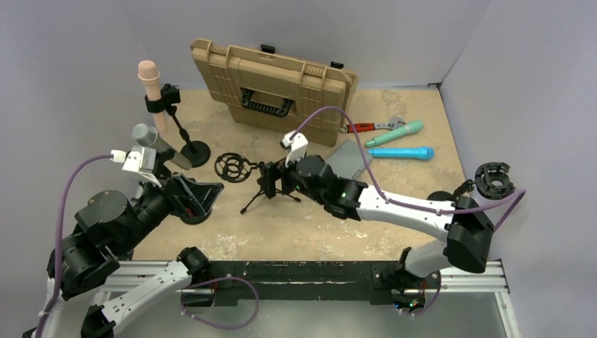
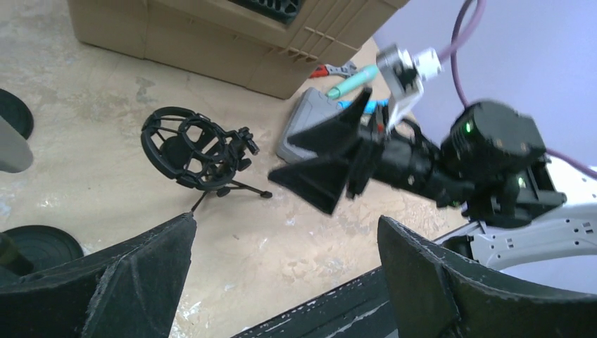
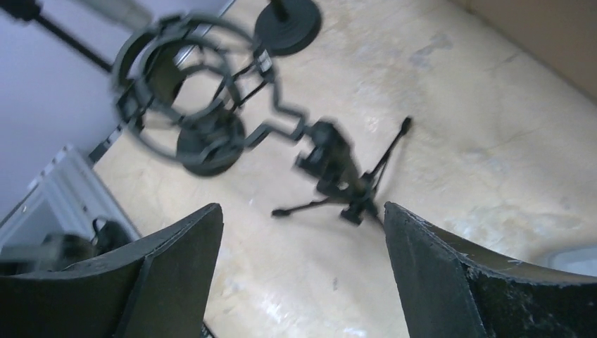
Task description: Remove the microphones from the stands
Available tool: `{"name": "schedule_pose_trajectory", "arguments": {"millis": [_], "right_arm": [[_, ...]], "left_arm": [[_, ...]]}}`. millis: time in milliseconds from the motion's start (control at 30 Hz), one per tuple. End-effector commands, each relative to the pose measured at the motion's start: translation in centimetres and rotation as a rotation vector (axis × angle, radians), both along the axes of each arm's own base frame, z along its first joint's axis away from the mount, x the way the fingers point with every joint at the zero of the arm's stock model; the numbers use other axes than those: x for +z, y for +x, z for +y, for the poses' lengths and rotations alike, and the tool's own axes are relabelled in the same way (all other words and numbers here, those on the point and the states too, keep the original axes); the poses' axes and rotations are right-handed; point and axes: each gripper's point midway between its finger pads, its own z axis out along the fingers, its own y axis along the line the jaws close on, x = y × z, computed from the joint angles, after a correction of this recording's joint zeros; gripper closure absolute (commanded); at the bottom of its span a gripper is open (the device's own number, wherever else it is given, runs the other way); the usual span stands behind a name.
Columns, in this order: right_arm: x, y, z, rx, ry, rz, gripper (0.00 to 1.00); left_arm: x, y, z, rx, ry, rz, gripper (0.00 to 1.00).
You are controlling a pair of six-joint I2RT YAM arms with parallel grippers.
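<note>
Both jaws gape open: left gripper point(image 2: 286, 220) near the grey microphone point(image 1: 149, 138), right gripper point(image 3: 303, 208) beside the shock-mount tripod point(image 3: 329, 163)

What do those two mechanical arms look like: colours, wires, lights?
Both the left arm and right arm mix white links with chunky black joints. The left hand and right hand each end in two black wedge-shaped fingers. Each wrist carries a white camera fed by a purple cable. A green light glows near the right wrist.

The microphone point(image 1: 149, 76) sits in its stand point(image 1: 195, 152), left of the case point(image 1: 271, 88).
</note>
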Motion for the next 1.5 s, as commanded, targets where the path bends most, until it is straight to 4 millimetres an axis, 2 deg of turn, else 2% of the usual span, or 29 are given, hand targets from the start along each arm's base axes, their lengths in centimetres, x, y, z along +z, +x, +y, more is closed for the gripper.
{"name": "schedule_pose_trajectory", "arguments": {"millis": [0,100,200,433,533,633,700,800,1000,1167,1333,1400,1467], "right_arm": [[-1.6,-1.5,-1.1,-0.099,0.0,-0.021,0.17],[-4.1,-2.9,-1.0,-0.16,-0.03,0.014,0.17],[-6.7,-3.4,0.3,-0.181,-0.069,0.026,0.17],[-12.0,-1.4,4.6,-0.229,-0.179,0.029,0.16],[-12.5,-0.3,5.1,-0.272,-0.176,0.019,0.16],[-13.0,0.9,5.1,-0.303,-0.156,0.017,0.17],[-13.9,2.1,4.8,-0.329,-0.168,0.02,0.17],[-15.3,4.7,3.1,-0.404,-0.196,0.022,0.17],[-17.2,9.4,-1.3,-0.529,-0.239,0.025,0.18],[-16.7,12.0,-3.4,-0.581,-0.266,-0.005,0.17],[-15.9,12.6,-3.0,-0.539,-0.31,-0.038,0.18],[-15.6,11.6,-2.3,-0.461,-0.284,-0.022,0.18],[-15.5,9.7,-2.1,-0.372,-0.26,-0.005,0.19]], "left_arm": [[2.3,-0.2,1.9,0.059,-0.027,-0.099,0.02],[2.5,-0.3,2.5,0.077,-0.021,-0.106,0.02],[2.2,-0.1,2.6,0.09,-0.024,-0.103,0.02],[2.5,-0.4,2.5,0.083,-0.05,-0.102,0.02],[2.8,-0.8,3.0,0.087,-0.057,-0.109,0.02],[2.4,-1.0,3.7,0.093,0.014,-0.1,0.01],[1.6,-0.9,4.6,0.12,0.084,-0.069,0.01],[1.4,-1.1,6.1,0.168,0.152,-0.05,0.01],[3.4,-2.0,9.0,0.243,0.15,-0.125,0.01],[2.9,-1.5,9.9,0.283,0.256,-0.081,0.01],[1.1,0.1,9.9,0.331,0.408,0.026,0.01],[0.9,0.8,10.2,0.373,0.455,0.04,0.0],[1.2,1.6,10.8,0.434,0.492,0.043,0.0]]}}
